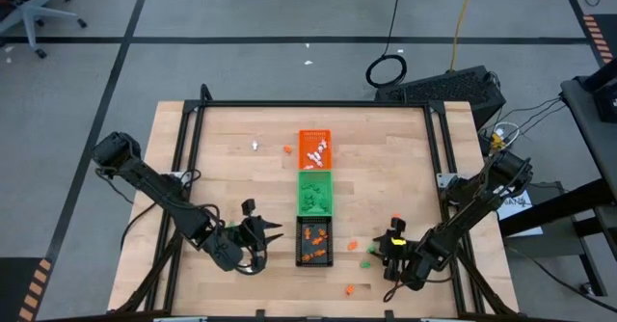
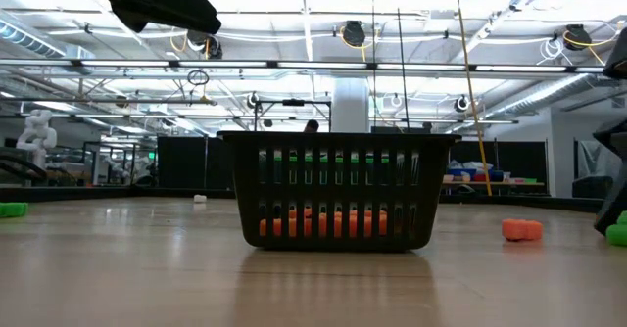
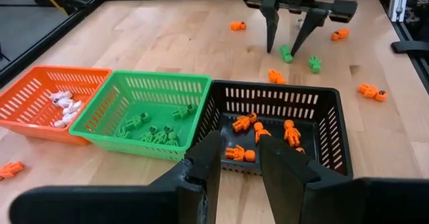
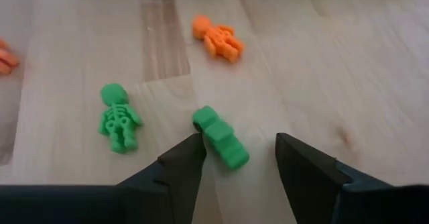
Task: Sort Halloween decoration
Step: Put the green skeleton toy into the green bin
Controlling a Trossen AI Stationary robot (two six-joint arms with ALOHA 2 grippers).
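Three small trays stand in a row at mid-table: an orange tray (image 3: 27, 76) with white trinkets, a green tray (image 3: 161, 82) with green ones, and a black tray (image 3: 281, 98) with orange ones. My left gripper (image 3: 240, 143) hovers open and empty at the black tray's left side (image 1: 270, 233). My right gripper (image 4: 238, 142) is low over the table right of the trays (image 1: 390, 249), open. Its fingers stand on either side of a green trinket (image 4: 221, 138) that lies on its side on the wood. My right gripper comes at the green trinket slanting down, one finger (image 4: 188, 158) right against the trinket's end (image 4: 203, 122); I cannot tell whether it touches. The trinket lies on its narrow edge on the table.
Loose pieces lie around the right gripper: a green skeleton (image 4: 118, 117), an orange figure (image 4: 218, 37), more orange ones (image 3: 371, 91) (image 3: 275, 76). One orange piece (image 1: 348, 289) lies near the front edge, another (image 1: 287, 149) left of the orange tray. A black frame rims the table.
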